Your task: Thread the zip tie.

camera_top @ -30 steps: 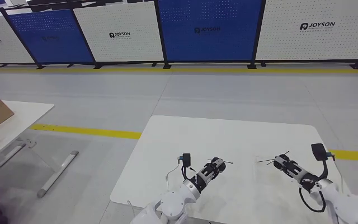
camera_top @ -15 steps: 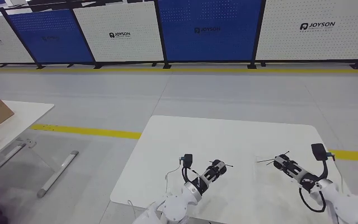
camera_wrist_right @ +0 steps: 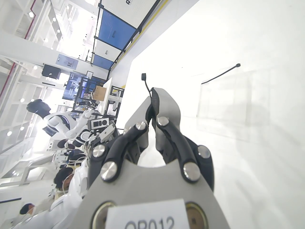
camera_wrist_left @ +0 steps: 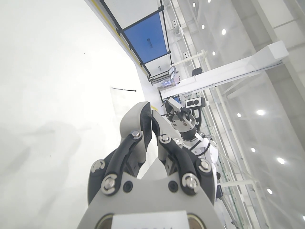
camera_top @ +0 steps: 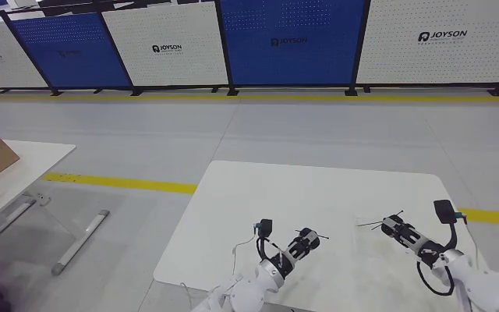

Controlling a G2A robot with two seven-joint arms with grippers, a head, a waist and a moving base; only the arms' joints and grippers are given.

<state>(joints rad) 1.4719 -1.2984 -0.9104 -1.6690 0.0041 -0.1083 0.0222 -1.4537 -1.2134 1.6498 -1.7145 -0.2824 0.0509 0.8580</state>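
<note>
Right pincer point(camera_wrist_right: 152, 91) pinches the zip tie point(camera_wrist_right: 143, 76) just behind its head, over the table point(camera_top: 312, 187), near right; left pincer point(camera_wrist_left: 150, 110), pressed together, sits well apart at near centre. Threading likely needs tail and head slot aligned before closing in.

The right claw point(camera_wrist_right: 152, 94), fingers pressed together, pinches a black zip tie point(camera_wrist_right: 145, 82) whose square head pokes past the tips, over a white surface point(camera_wrist_right: 238, 24) where a second zip tie point(camera_wrist_right: 221, 73) lies at the edge of a clear plastic sheet point(camera_wrist_right: 224, 106).
</note>
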